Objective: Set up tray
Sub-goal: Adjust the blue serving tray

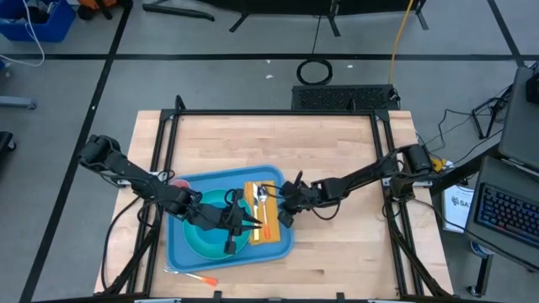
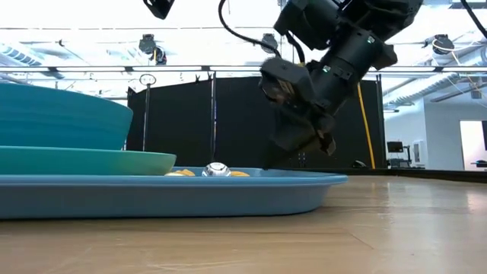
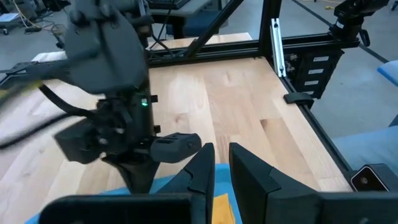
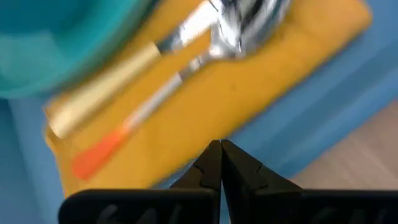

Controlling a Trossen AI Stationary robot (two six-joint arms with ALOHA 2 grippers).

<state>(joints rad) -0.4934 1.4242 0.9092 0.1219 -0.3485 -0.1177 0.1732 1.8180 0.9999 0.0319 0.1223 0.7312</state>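
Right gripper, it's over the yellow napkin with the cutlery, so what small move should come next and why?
Probably shift the tray to the right, keeping the right gripper low. Its fingers are shut on nothing, and the orange-handled spoon and cream-handled knife already lie on the yellow napkin in the tray.

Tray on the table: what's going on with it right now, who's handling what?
Both arms are over the tray. It holds a plate, a bowl and a yellow napkin with a spoon and other cutlery on it. The right tool hovers by the napkin's edge, fingers shut and empty. The left tool is over the plate, holding nothing. A loose orange-handled utensil lies on the table in front of the tray.
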